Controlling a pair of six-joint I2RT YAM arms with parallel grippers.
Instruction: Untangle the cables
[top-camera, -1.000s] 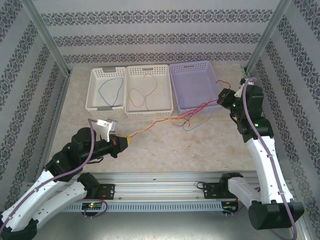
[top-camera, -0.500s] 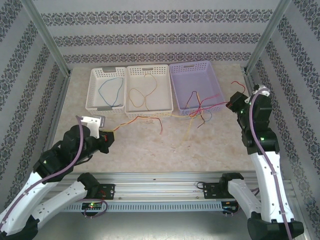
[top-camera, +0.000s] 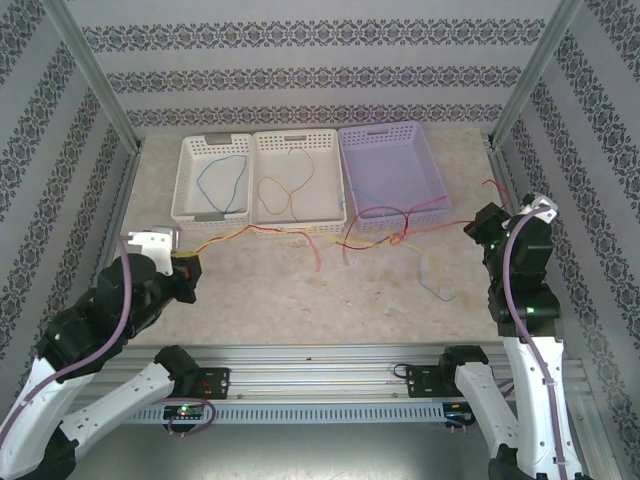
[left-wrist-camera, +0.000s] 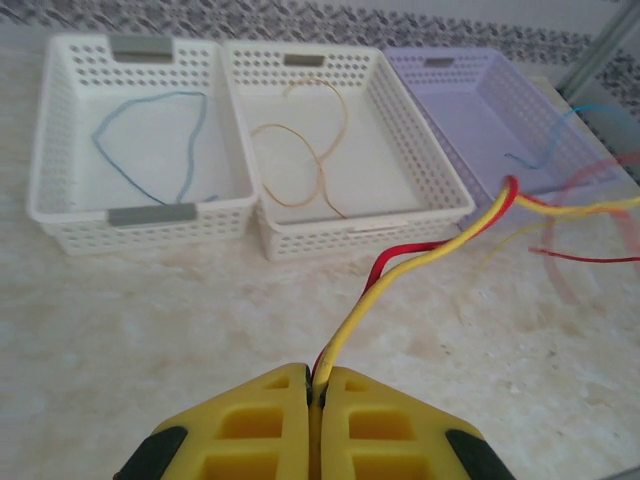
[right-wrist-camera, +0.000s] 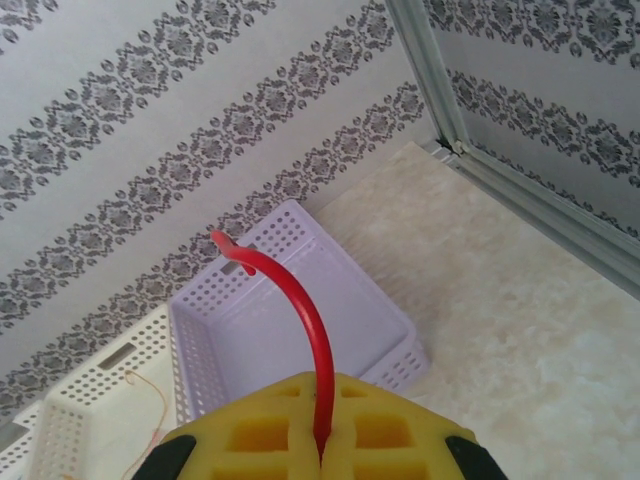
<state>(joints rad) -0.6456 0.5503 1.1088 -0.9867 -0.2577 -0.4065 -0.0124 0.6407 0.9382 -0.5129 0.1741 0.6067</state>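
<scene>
The cables (top-camera: 392, 237) stretch as a taut line of red and yellow strands in front of the baskets, knotted below the lilac basket (top-camera: 385, 130). My left gripper (top-camera: 186, 268) is shut on a yellow cable (left-wrist-camera: 400, 277) and a red cable (left-wrist-camera: 445, 243) together, near the table's left side. My right gripper (top-camera: 479, 228) is shut on another red cable (right-wrist-camera: 302, 312) at the far right, its free end curling upward. A pale blue strand (top-camera: 436, 285) trails loose on the table.
A white basket (top-camera: 183, 178) holds a blue wire (left-wrist-camera: 150, 150). The middle white basket (top-camera: 298, 135) holds an orange wire (left-wrist-camera: 300, 150). Aluminium frame posts stand at both back corners, and patterned walls close in the sides.
Both arms pulled apart: the left gripper moved left and slightly farther away, the right gripper right and nearer. The bundle has been drawn out along the basket fronts, and a blue strand dropped onto the table.
</scene>
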